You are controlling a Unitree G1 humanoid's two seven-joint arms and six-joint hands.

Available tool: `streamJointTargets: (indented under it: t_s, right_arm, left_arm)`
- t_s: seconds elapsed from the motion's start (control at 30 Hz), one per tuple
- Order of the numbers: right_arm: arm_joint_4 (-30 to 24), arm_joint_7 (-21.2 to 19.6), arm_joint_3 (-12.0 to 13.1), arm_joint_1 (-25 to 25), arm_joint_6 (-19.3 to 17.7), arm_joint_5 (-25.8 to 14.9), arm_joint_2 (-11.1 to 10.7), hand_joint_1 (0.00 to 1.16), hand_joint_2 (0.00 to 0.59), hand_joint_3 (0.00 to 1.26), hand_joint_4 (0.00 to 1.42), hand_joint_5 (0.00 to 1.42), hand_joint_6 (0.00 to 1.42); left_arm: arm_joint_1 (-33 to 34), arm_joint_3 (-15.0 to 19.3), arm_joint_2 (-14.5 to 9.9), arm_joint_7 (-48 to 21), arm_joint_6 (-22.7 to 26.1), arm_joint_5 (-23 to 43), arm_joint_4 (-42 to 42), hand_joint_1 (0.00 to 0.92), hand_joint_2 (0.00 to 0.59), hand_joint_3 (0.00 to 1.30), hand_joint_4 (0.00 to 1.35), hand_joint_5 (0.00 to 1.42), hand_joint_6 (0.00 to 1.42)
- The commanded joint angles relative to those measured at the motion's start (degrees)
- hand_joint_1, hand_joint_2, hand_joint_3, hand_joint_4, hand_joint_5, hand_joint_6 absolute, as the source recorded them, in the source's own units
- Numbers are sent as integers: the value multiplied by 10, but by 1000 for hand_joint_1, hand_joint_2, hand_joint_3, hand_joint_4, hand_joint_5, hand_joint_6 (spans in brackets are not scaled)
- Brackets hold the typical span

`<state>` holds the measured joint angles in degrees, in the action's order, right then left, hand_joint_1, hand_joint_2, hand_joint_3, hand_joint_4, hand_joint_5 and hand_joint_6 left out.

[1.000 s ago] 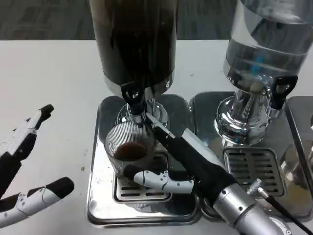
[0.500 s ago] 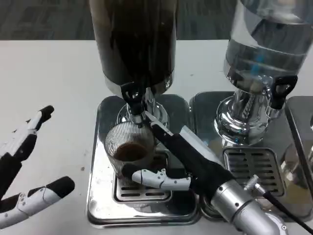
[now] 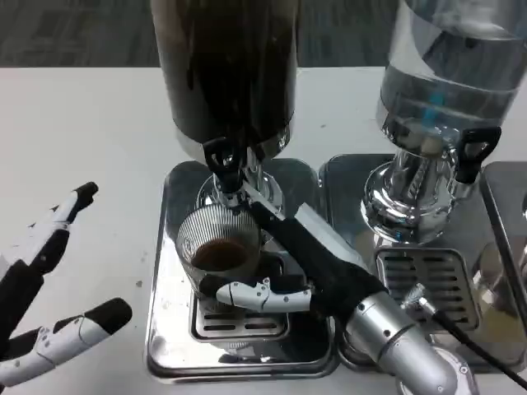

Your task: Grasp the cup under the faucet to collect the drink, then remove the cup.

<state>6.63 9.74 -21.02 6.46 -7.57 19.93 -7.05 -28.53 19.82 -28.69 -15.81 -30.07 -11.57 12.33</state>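
1. The tabletop [image 3: 90,123] is plain white; the floor [image 3: 74,33] at the far edge is dark grey with a faint weave.
2. The cup [image 3: 216,247] is clear ribbed glass with dark brown drink inside.
3. The left dispenser [image 3: 226,66] is dark brown with a black faucet [image 3: 224,158].
4. The right dispenser [image 3: 449,74] is clear, showing a blue fleck, with a black tap [image 3: 476,146].
5. The drip trays [image 3: 169,329] are mirror-bright silver.
6. The right hand [image 3: 305,263] is black and white; the left hand [image 3: 49,304] has white fingers [image 3: 78,333] with black tips.
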Motion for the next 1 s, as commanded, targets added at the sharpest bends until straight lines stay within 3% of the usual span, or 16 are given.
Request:
streamJointTargets:
  t_s: [0.03, 1.0]
  right_arm:
    - [10, -11, -1, 14, 6, 9, 7, 672, 169, 0, 0, 0, 73]
    - [32, -21, -9, 34, 7, 23, 6, 730, 173, 0, 0, 24, 122]
  left_arm:
    - [-2, -1, -3, -3, 8, 6, 6, 0, 64, 0, 0, 0, 0]
    - [6, -6, -4, -3, 9, 12, -2, 0, 76, 31, 0, 0, 0]
